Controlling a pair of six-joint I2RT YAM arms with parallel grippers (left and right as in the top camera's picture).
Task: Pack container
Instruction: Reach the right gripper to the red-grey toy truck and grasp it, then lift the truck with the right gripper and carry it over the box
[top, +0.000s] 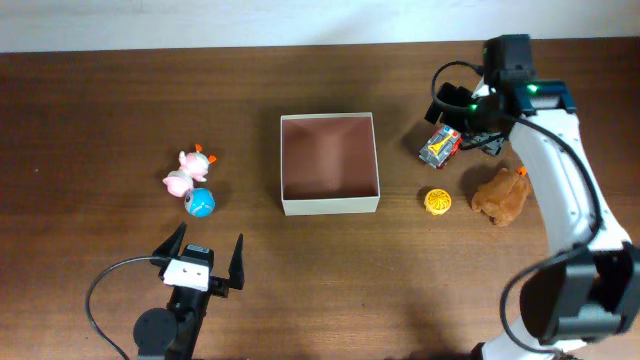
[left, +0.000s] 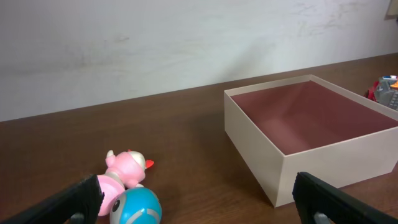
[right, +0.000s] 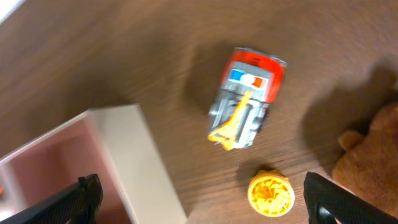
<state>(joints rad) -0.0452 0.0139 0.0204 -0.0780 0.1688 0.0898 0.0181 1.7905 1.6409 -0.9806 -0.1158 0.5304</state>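
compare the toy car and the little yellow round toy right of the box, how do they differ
The toy car is long and boxy, grey with a red end. The yellow round toy is patterned and disc-like. The toy car is clearly the larger. The toy car lies farther back, while the yellow round toy sits beside the brown plush toy. Both lie outside the container, on its right, not yet packed.
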